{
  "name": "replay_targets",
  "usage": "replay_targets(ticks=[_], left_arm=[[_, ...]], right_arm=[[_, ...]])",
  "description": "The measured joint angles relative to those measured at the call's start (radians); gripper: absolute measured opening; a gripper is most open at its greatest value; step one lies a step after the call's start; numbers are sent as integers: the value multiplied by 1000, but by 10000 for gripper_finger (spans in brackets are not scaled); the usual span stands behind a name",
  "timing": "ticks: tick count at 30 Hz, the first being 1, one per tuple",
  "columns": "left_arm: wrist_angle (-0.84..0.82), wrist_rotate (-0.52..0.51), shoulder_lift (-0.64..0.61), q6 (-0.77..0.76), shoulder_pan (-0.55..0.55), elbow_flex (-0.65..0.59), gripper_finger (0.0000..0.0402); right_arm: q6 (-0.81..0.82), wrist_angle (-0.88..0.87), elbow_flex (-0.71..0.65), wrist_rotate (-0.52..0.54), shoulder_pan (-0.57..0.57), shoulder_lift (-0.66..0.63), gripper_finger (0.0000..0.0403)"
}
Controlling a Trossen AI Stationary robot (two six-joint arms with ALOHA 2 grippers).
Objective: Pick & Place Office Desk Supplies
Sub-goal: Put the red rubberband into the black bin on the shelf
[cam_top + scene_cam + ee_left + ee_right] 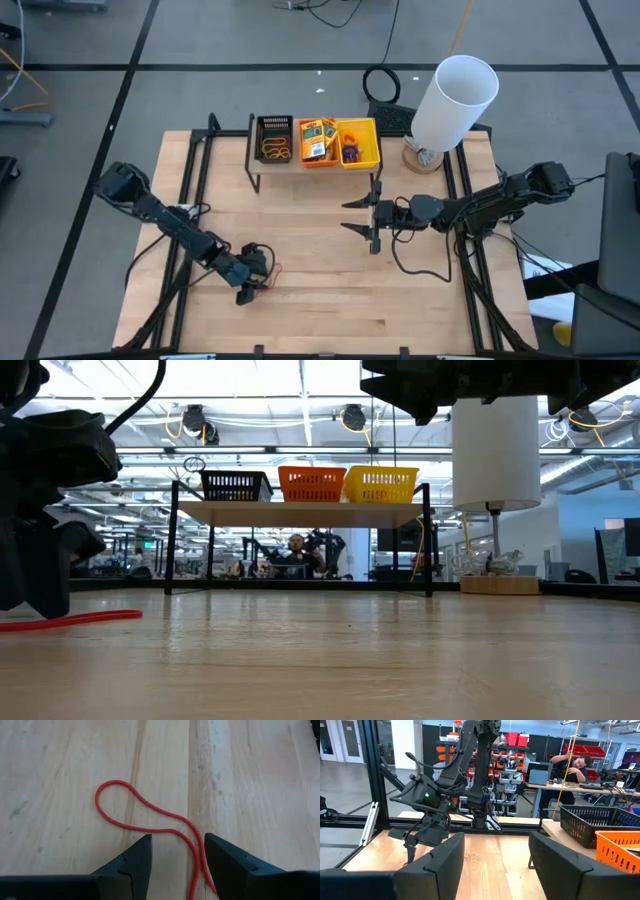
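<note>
Two dark arms work over a pale wooden worktop (330,300). The left gripper (255,283) is low over the front left part of the boards, pointing down at a red rubber band (150,822). In the left wrist view its fingers (135,865) are spread, and the band lies flat on the wood as a long loop whose tail runs between them; whether either finger touches the band cannot be told. From table height the same band shows as a thin red line on the boards beside the left gripper.

The right gripper (362,219) is near the middle of the worktop, well apart from the band, with its fingers (442,865) spread and nothing between them.

At the back of the worktop a low shelf (300,512) carries three bins side by side. The black bin (274,139) holds yellow and orange bands. The orange bin (318,141) holds flat yellow packs with green-and-white labels. The yellow bin (360,143) holds a small blue and purple clump of bands. A big white cylinder (454,100) stands on a round wooden base just right of the bins. A person sits at a desk in the room beyond.
</note>
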Motion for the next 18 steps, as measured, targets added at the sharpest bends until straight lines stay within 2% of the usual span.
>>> replay_targets(ticks=[10, 18], left_arm=[[10, -31, 22, -52, -2, 3, 170], [85, -76, 123, -107, -26, 5, 170]], right_arm=[[0, 0, 0, 0, 0, 0, 212], [1, 0, 0, 0, 0, 0, 212]])
